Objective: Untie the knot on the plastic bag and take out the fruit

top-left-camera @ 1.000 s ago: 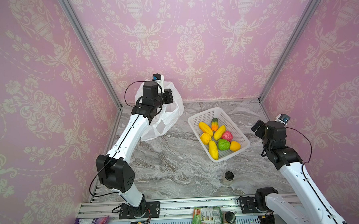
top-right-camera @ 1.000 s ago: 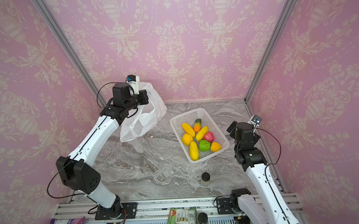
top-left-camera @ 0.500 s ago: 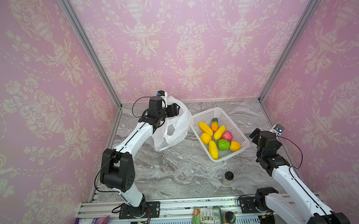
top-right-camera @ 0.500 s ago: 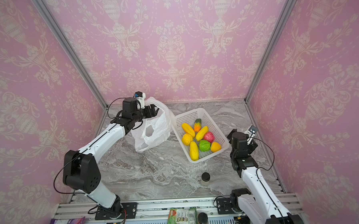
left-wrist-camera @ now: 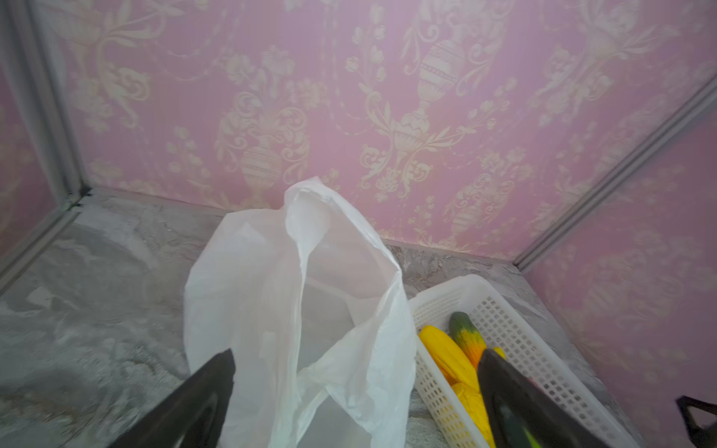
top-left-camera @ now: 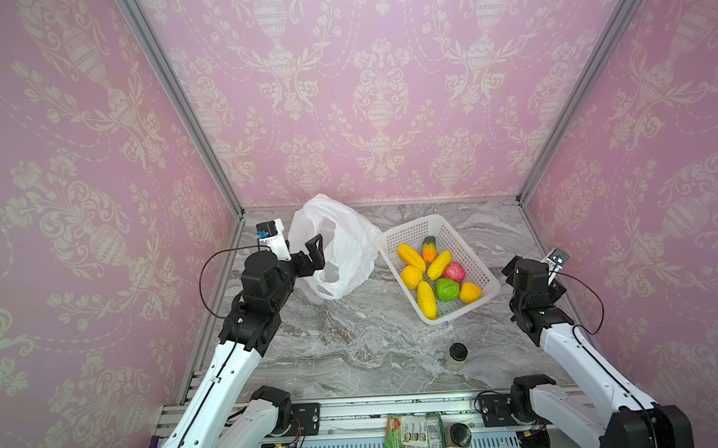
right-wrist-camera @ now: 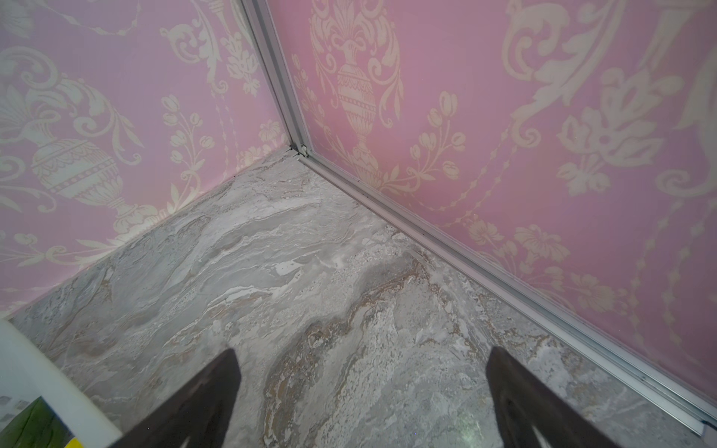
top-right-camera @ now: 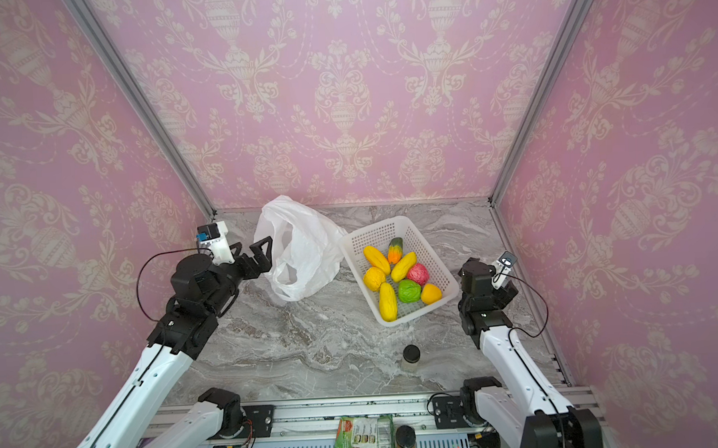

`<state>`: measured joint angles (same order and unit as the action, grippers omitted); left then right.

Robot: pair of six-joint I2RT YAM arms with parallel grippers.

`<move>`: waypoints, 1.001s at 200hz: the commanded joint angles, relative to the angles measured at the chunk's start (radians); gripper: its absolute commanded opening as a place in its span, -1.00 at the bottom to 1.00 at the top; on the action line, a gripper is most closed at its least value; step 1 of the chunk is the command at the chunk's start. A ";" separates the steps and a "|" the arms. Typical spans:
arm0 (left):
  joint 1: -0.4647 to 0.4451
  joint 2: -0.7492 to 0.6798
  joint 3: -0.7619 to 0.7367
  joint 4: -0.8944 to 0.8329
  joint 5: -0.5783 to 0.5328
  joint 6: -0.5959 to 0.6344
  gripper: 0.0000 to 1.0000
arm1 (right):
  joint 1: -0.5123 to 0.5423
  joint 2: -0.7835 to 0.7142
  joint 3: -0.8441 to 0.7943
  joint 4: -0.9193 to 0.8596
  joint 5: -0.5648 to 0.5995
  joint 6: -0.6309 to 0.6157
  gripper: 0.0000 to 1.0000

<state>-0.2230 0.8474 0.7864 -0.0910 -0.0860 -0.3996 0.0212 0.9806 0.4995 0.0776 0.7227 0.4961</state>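
While the left arm [top-left-camera: 246,359] stretches forward, its fingers [top-left-camera: 315,247] gape beside the bag [top-left-camera: 352,250].

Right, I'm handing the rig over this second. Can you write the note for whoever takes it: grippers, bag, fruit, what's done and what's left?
Left gripper: open, empty, beside the plastic bag.
Right gripper: open, empty, over bare table by the right wall.
Bag: on the table beside the basket, seemingly touching it. Its mouth is open and it looks empty.
Fruit: eight pieces, all in the basket.
Done: bag set down and released, as far as the views show.
Left: probably nothing; perhaps draw both arms back.
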 commanded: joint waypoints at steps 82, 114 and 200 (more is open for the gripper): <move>0.361 0.180 -0.574 0.662 -0.392 0.110 0.99 | -0.123 0.475 0.146 0.057 -0.284 -0.103 1.00; 0.361 0.365 -0.528 0.735 -0.254 0.130 0.99 | -0.123 0.438 0.078 0.187 -0.470 -0.150 1.00; 0.361 0.552 -0.469 0.879 -0.074 0.156 0.99 | -0.019 0.362 -0.099 0.528 -0.563 -0.295 1.00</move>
<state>0.1310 1.3716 0.3023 0.6960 -0.2119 -0.2848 -0.0090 1.3376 0.4091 0.5243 0.1650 0.2554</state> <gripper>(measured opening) 0.993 0.998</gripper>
